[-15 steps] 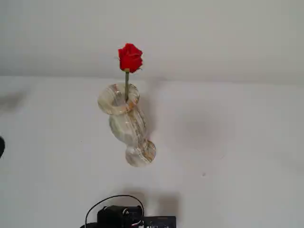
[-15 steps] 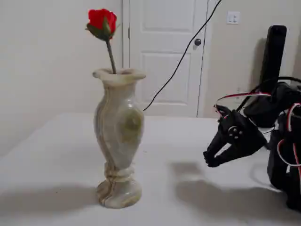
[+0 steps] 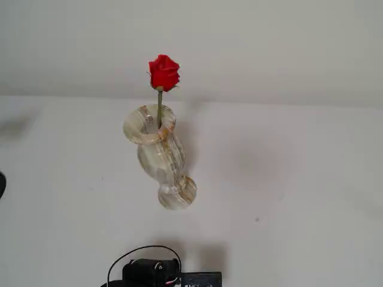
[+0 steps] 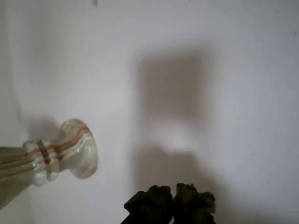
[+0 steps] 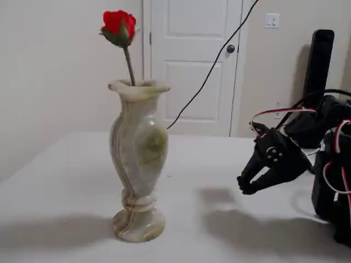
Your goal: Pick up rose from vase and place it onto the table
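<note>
White table (image 5: 219,159) fills the lower frame of a fixed view, with a closed door (image 5: 192,60) behind it; the vase (image 5: 137,164) stands upright at left centre, holding the rose (image 5: 118,24), whose lower stem is hidden inside the vase. At right, the gripper (image 5: 244,185) hangs above the table, well apart from the vase, fingertips pressed together. Wrist view shows the vase foot (image 4: 77,148) and the fingertips; the arm is cut off at the frame edge.
</note>
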You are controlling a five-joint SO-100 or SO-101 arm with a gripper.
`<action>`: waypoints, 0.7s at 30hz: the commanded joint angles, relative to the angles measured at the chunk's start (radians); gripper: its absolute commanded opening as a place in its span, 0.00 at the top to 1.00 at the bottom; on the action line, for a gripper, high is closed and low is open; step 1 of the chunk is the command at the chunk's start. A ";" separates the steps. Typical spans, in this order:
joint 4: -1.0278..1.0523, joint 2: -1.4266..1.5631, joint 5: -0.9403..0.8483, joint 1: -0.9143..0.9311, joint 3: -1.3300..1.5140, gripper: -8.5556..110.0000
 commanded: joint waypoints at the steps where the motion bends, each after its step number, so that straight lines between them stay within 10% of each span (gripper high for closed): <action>1: -0.020 0.008 0.006 0.002 -0.005 0.93; 21: -0.020 0.008 0.006 0.002 -0.005 0.93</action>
